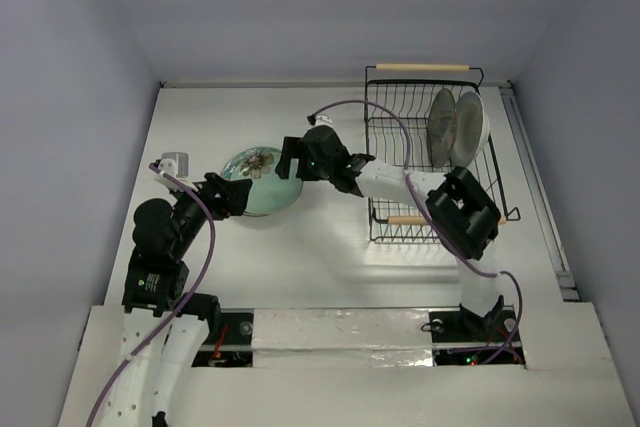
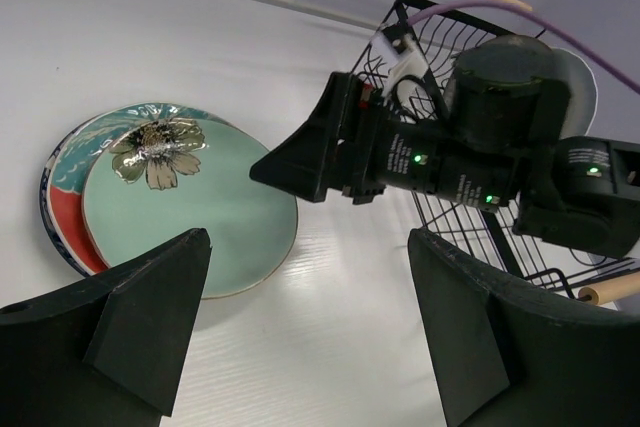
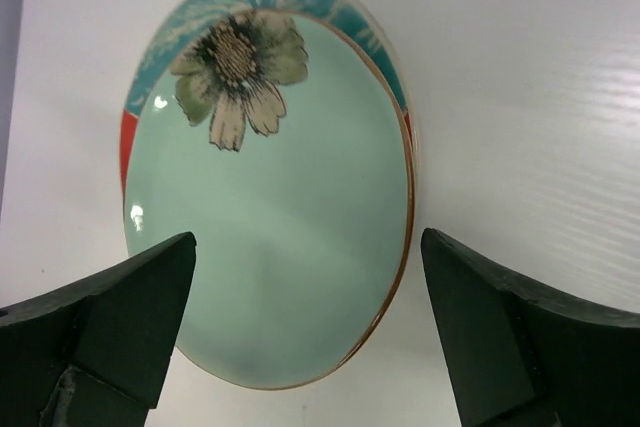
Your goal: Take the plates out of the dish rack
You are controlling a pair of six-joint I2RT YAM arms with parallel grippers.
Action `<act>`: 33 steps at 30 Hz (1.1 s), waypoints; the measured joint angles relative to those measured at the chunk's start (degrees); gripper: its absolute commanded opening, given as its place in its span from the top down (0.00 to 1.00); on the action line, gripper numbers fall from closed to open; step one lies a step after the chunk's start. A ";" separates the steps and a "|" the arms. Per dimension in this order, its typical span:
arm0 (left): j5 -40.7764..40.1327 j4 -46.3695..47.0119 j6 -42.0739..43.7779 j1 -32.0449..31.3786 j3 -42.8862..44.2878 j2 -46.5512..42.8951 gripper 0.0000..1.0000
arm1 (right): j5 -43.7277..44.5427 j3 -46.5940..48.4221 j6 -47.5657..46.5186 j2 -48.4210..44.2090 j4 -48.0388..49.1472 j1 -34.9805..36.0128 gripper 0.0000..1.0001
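Observation:
A pale green plate with a flower point(image 1: 262, 182) lies flat on top of a stack left of the dish rack point(image 1: 400, 107). Under it show a red-and-teal plate point(image 2: 65, 222) and a blue rim point(image 2: 44, 187). A grey-brown plate point(image 1: 441, 127) and a white plate point(image 1: 470, 129) stand upright in the rack's far right part. My right gripper point(image 1: 290, 157) is open and empty just above the green plate point(image 3: 270, 247). My left gripper point(image 1: 235, 197) is open and empty at the stack's near left edge, above the table point(image 2: 310, 277).
The right arm point(image 1: 400, 182) reaches leftwards across the rack's near left corner, and it shows in the left wrist view point(image 2: 450, 162). Purple cables loop over both arms. Walls close the table at the left, back and right.

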 measured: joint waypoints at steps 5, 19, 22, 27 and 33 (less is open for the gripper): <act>0.00 0.00 -0.02 0.02 0.00 0.04 0.23 | 3.93 0.00 -3.13 -5.07 -1.84 0.13 0.26; 0.15 0.00 -0.02 0.39 0.00 -0.17 0.24 | 25.51 -4.76 -15.34 -34.23 -11.82 -5.70 1.00; 0.28 0.00 0.00 0.39 0.00 -0.68 0.25 | 28.02 -9.09 -16.28 -40.89 -13.29 -15.21 0.63; 0.48 0.28 0.00 0.39 -0.09 -0.94 0.25 | 31.65 -10.67 -18.84 -41.07 -18.03 -26.18 0.41; 0.57 0.37 0.00 0.37 -0.83 -1.03 0.25 | 31.61 -9.29 -21.92 -34.64 -21.55 -29.22 0.41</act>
